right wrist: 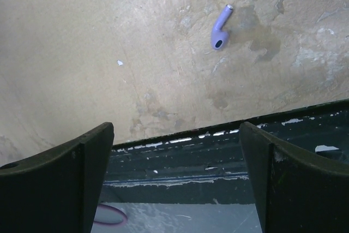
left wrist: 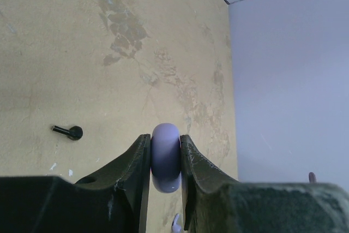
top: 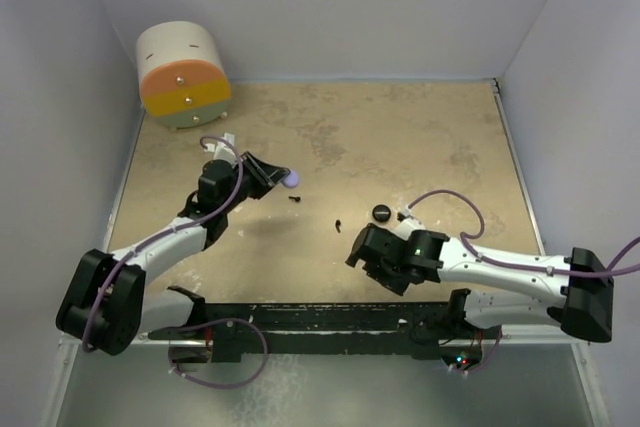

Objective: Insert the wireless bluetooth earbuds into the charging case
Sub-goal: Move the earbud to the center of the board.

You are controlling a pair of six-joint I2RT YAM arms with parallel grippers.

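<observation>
Left gripper (left wrist: 165,147) clamps rounded lavender plastic charging case (left wrist: 165,162). Right gripper (right wrist: 175,130) wide, empty. Earbud pickup next: reach small lavender stemmed earbud (right wrist: 220,29) at one o'clock.

No text, label, brand name, number or sign can be read in any of the three views.
</observation>
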